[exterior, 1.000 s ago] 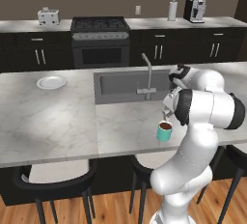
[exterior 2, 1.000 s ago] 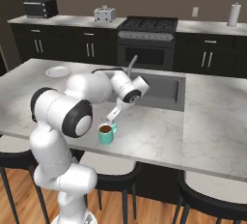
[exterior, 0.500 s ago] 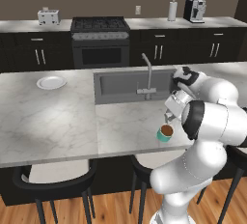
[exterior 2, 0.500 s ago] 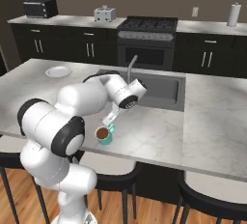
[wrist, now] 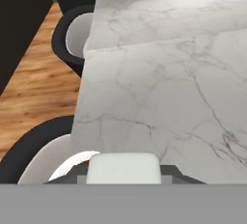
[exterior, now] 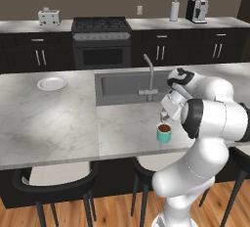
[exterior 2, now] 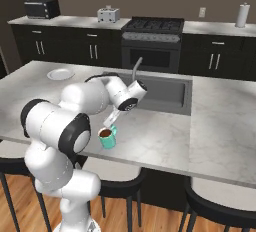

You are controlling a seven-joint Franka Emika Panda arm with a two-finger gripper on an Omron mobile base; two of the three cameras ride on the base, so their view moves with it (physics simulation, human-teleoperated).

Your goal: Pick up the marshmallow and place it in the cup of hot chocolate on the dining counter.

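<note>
The gripper (exterior 2: pixel 111 122) slants down to the far rim of the cup of hot chocolate (exterior 2: pixel 106 138), its fingers pressed together on the marshmallow (wrist: pixel 123 168), which shows as a white block at the 6 o'clock edge of the hand view. The teal cup (exterior: pixel 164 132) stands on the dining counter (exterior: pixel 53 123) near its front edge, at about 5 o'clock from the faucet (exterior: pixel 149 74) of the sink (exterior: pixel 117 87). A white plate (exterior: pixel 52 83) lies well apart, at 9 o'clock from the sink.
</note>
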